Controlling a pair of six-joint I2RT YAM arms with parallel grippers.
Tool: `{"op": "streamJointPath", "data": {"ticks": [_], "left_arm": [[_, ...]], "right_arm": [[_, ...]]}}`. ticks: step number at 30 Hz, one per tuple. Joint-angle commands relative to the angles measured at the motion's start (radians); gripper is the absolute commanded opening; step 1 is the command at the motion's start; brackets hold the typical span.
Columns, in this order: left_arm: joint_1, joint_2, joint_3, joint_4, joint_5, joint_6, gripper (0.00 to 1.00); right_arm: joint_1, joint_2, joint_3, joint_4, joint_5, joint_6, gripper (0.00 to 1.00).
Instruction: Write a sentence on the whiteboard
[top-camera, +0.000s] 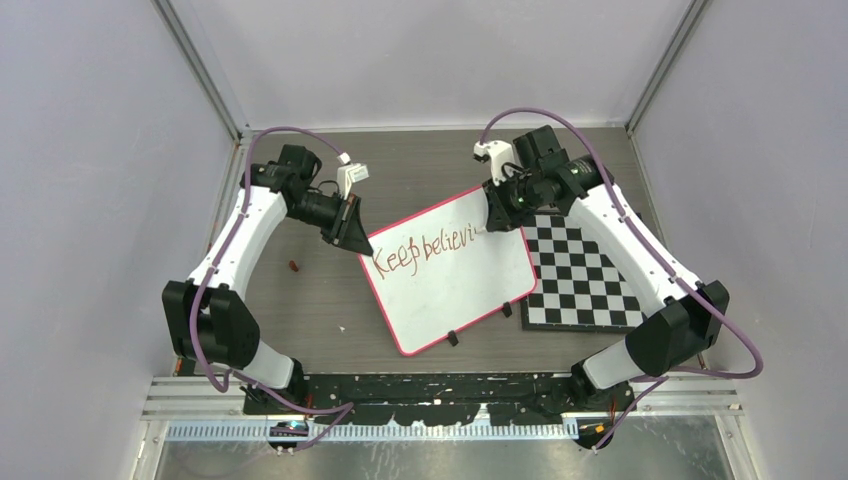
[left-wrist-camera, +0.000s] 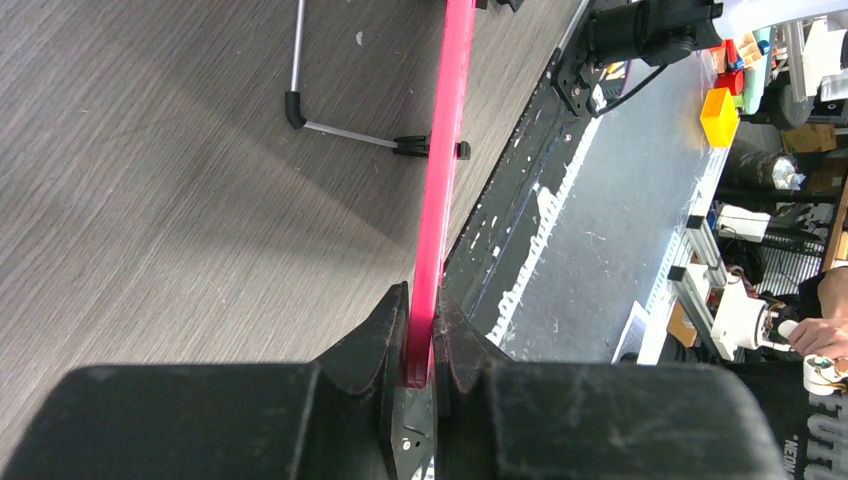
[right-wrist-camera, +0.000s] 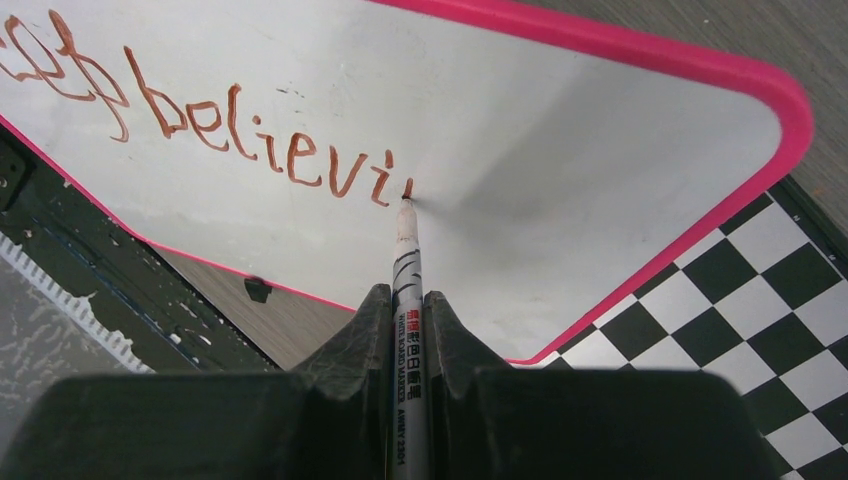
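Whiteboard (top-camera: 455, 275) sits on the grey table (top-camera: 300, 320) between the two arms, turned at an angle, with its right edge just beside a checkered board (top-camera: 585, 280). The sentence (top-camera: 425, 250) in brownish-red marker so far reads "Keep believi", running along the far part of the white surface. The left gripper (left-wrist-camera: 420, 310) is clamped on the pink rim at the far left corner, one finger on each face of the edge. In the left wrist view a thin wire leg (left-wrist-camera: 340, 130) reaches from the board's underside to the table. The right gripper (right-wrist-camera: 405, 300) is closed around a white marker (right-wrist-camera: 407, 250), whose tip touches the surface just after the last "i". A small red object (top-camera: 294, 266) lies on the table left of the board.
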Motion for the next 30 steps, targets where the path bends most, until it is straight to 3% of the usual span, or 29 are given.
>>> {"op": "streamJointPath", "data": {"ticks": [1, 30], "left_arm": [[-0.007, -0.021, -0.010, 0.014, -0.040, 0.001, 0.00], [-0.008, -0.024, -0.017, 0.015, -0.043, 0.003, 0.00]], "right_arm": [[0.002, -0.020, -0.035, 0.052, 0.004, 0.003, 0.00], [-0.026, -0.001, 0.026, 0.062, 0.066, 0.003, 0.00]]}}
